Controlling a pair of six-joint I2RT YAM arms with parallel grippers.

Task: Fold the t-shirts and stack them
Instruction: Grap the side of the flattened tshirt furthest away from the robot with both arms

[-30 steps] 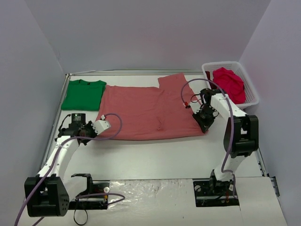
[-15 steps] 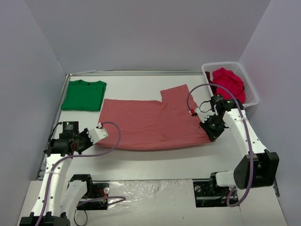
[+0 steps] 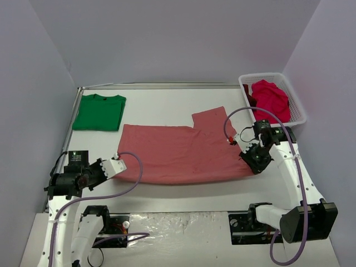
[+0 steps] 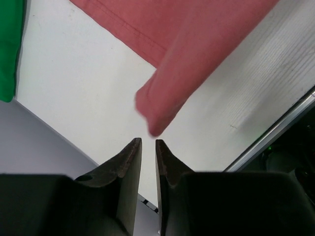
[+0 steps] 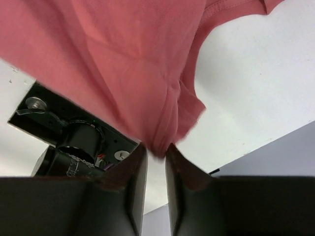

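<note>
The salmon-pink t-shirt point(image 3: 178, 153) lies spread across the middle of the table, its near edge up in the air. My right gripper point(image 3: 251, 161) is opening at its near right corner; in the right wrist view the cloth point(image 5: 123, 59) hangs bunched between the tips point(image 5: 156, 147). My left gripper point(image 3: 115, 165) is at the near left corner. In the left wrist view its jaws point(image 4: 148, 142) stand narrowly apart with nothing between them, and the shirt's corner point(image 4: 197, 49) ends just beyond the tips. The green t-shirt point(image 3: 99, 111) lies folded at the far left. Crimson t-shirts point(image 3: 271, 97) lie heaped in the basket.
The white lattice basket point(image 3: 297, 105) stands at the far right corner. A metal rail point(image 4: 290, 123) runs along the table's edge. The right arm's dark base mount point(image 5: 74, 142) shows under the hanging cloth. Grey walls enclose the table on three sides.
Both arms have drawn back toward the near edge and dragged the pink shirt with them, away from the green shirt. The left corner now sits just outside the left jaws.
</note>
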